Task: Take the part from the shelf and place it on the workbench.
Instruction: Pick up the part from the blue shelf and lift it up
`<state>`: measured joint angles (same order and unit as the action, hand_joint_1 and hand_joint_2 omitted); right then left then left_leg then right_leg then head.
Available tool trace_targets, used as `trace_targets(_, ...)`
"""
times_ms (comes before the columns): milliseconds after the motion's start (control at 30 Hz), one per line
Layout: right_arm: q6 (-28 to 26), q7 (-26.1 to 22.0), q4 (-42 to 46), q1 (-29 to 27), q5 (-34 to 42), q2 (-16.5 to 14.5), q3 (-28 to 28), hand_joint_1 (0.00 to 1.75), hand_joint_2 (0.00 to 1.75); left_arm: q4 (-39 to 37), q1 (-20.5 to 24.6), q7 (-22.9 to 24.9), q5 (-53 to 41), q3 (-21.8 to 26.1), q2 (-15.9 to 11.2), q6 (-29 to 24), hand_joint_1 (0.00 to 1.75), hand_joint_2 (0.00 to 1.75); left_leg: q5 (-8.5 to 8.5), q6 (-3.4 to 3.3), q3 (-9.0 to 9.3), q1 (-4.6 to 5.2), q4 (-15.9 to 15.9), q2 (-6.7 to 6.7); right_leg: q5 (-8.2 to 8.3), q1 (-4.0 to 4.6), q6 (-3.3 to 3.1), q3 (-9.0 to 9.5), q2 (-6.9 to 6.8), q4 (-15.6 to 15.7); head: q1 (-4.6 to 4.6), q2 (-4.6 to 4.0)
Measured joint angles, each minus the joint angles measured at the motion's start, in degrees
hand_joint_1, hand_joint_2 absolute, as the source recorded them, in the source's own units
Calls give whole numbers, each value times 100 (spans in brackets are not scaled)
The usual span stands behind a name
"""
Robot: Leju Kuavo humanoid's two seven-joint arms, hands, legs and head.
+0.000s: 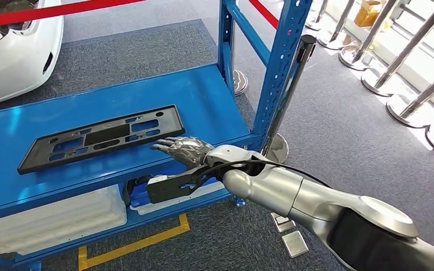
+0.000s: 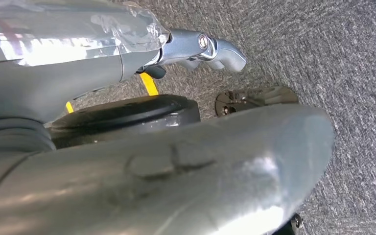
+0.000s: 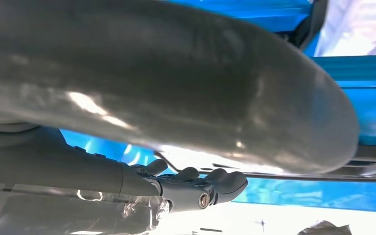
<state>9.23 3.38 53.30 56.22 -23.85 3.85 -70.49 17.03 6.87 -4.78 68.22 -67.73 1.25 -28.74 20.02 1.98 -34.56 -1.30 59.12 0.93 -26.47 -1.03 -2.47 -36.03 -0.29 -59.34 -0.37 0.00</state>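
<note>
Seen from the head: flat black part (image 1: 103, 138), long and slotted, lying on the blue shelf (image 1: 203, 96), near its front edge. Right hand (image 1: 182, 149) reaching in from the lower right on a silver arm, palm down, fingers stretched out and apart, holding nothing, fingertips just beside the part's right end; cannot tell whether touching. In the right wrist view, right hand's dark fingers (image 3: 225, 180) extended beside the blue shelf. Below the shelf, a lower level with a white tray (image 1: 56, 217). Grey carpet beyond, with yellow floor tape (image 1: 135, 244), chrome posts (image 1: 373, 73) at right, a white car (image 1: 17, 45) at upper left. Left hand (image 2: 203, 49) hanging above grey carpet, grey thumb in view, fingers mostly hidden; cannot tell whether open or closed.
</note>
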Motion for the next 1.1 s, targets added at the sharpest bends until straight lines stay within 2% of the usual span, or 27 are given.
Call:
trace_targets(133,-2,-13,-59,34,3,-104,-39,0,0,0,1,9,-14,0,0,-2,0,0,6,-37,0,3,2,-1,31,-1,58,28,-2,56,98,0)
trace_targets(233,-6,-18,-94,41,6,-141,-62,0,0,0,0,13,-28,0,0,-3,0,0,12,-47,0,4,4,-2,36,-6,147,39,-5,80,139,0)
trace_targets(300,-20,-20,-115,41,8,-163,-65,0,0,0,1,16,-35,0,0,-7,0,0,14,-50,0,10,5,-3,34,-7,184,42,-7,85,152,0)
trace_targets(700,-138,151,-379,42,-121,-268,-65,0,0,13,3,128,-242,-43,0,-44,0,0,14,-44,24,-4,-21,-12,18,18,208,42,-8,83,132,0)
trace_targets(833,-133,234,-420,30,-157,-234,-65,0,0,15,10,180,-321,-109,-10,-36,0,0,23,-99,25,14,-13,-31,46,-35,271,62,-26,121,92,0)
trace_targets(900,-129,267,-424,23,-173,-210,-64,0,0,19,15,204,-345,-131,-12,-27,0,0,-31,-147,96,-18,-135,-28,5,-36,299,61,-24,79,78,0)
trace_targets(967,-122,289,-425,11,-187,-171,-63,0,0,29,25,218,-355,-145,-13,-14,0,0,-89,-191,175,-47,-254,-16,-224,-38,311,-116,0,-310,106,0)
trace_targets(1033,-114,305,-427,-34,-190,-126,-63,0,0,36,32,221,-357,-150,-13,-5,0,0,-95,-202,187,-44,-271,15,-538,-48,324,-493,17,-1046,146,0)
trace_targets(1067,-109,314,-428,-66,-192,-100,-63,0,0,37,31,221,-356,-151,-13,-5,0,0,-87,-196,187,-49,-263,42,-606,-56,336,-647,19,-1323,166,0)
trace_targets(1100,-105,319,-428,-93,-194,-74,-63,0,0,40,28,222,-356,-152,-13,-5,0,0,-73,-179,187,-61,-250,76,-569,-68,349,-711,18,-1411,187,0)
